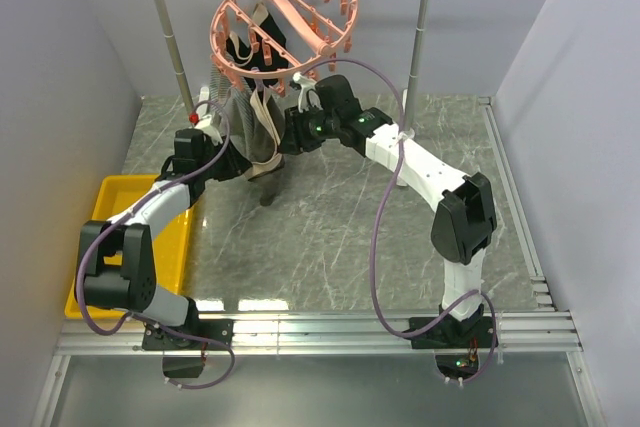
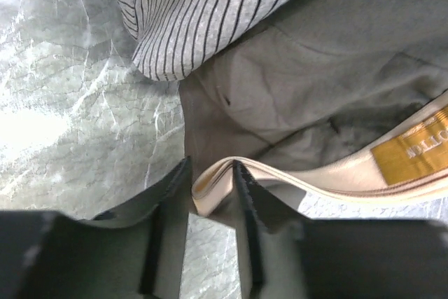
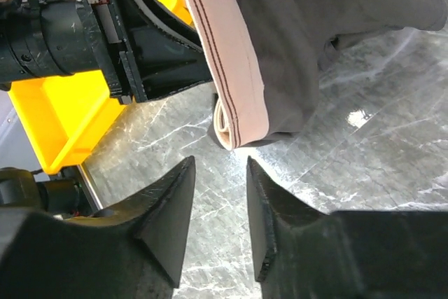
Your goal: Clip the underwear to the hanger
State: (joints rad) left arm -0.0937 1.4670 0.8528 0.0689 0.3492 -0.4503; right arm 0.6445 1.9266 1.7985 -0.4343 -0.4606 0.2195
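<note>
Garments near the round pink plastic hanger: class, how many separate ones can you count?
3: a black garment hanging from the salmon-pink hanger; a light grey striped cloth next to it; dark grey-brown underwear in the left gripper. More may be hidden.

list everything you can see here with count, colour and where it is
underwear: 1, dark grey-brown with beige waistband, hanging between the two arms
hanger: 1, salmon pink, hooked on the rail above the table
striped cloth: 1, light grey with dark stripes, hanging beside the underwear
black garment: 1, black, hanging at the hanger's left side
rail: 1, white, at the table's far edge
tray: 1, yellow, on the table's left side
table: 1, grey marble pattern
left pincer: 1, black, opening around the waistband fold
right pincer: 1, black, open, close to the waistband, holding nothing
</note>
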